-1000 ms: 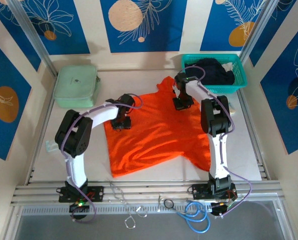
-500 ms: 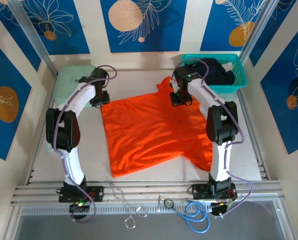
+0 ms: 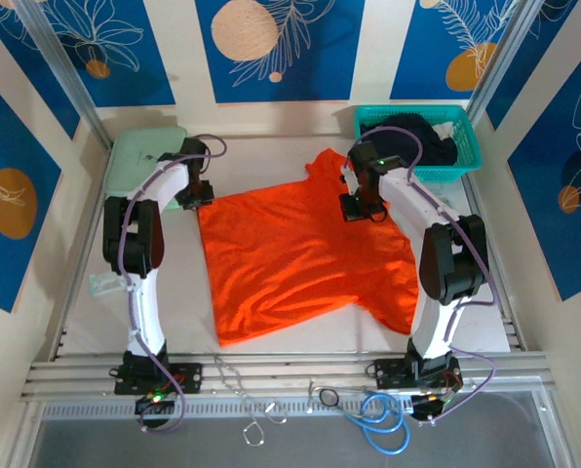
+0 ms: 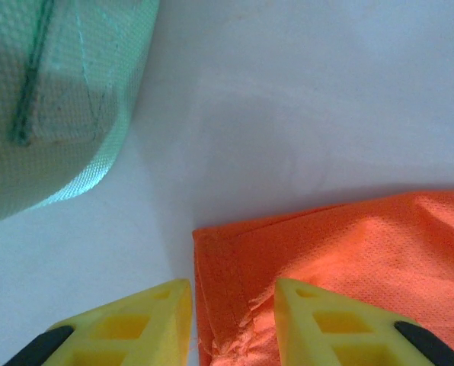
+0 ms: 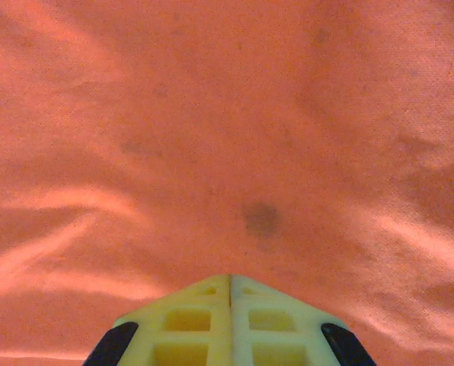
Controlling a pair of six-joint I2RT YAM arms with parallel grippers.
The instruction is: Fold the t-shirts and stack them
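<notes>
- Two thin-fabric shirts are out: a bright orange short-sleeved t-shirt point(image 3: 300, 258) lies spread nearly flat across the middle of the white table point(image 3: 495, 292), and a black t-shirt point(image 3: 417, 136) sits bundled in the teal plastic mesh basket point(image 3: 469, 146) at the far right corner.
- At the orange shirt's far left corner, the left gripper point(image 3: 199, 198) has its yellow jaws spread, and that corner of cloth point(image 4: 341, 252) lies rumpled in the gap between them point(image 4: 233, 286).
- Just beside it sits the pale green fabric box point(image 3: 139, 156), apart from the shirt.
- Near the collar, the right gripper point(image 3: 361, 207) hangs low over the orange fabric with its jaws pressed together point(image 5: 231, 278); I cannot tell whether any cloth is caught.
</notes>
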